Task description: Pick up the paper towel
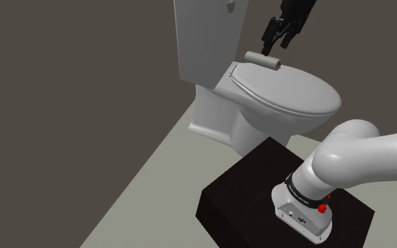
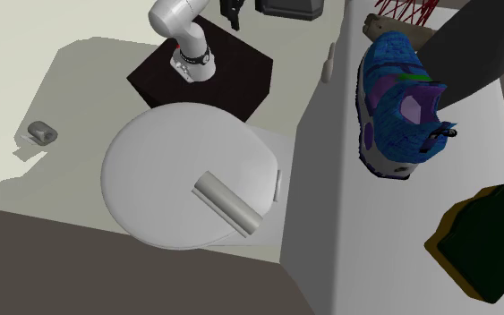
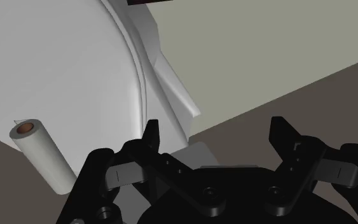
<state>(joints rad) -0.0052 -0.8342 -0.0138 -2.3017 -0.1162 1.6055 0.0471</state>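
While the fingers [image 3: 152, 135] stand wide apart and empty, the paper towel roll [image 3: 42, 156] lies off to one side of them.
They hang above the rear of the closed toilet lid [image 1: 288, 95], near the tank [image 1: 207, 35]; the pale roll rests on its side there (brown core end showing), so a downward reach could straddle it once the hand, by my judgement, shifts over it.

Home bathrm — white toilet [image 1: 288, 93] w/ tank [image 1: 205, 39], dark wall [image 1: 70, 84], pale floor [image 1: 160, 169].
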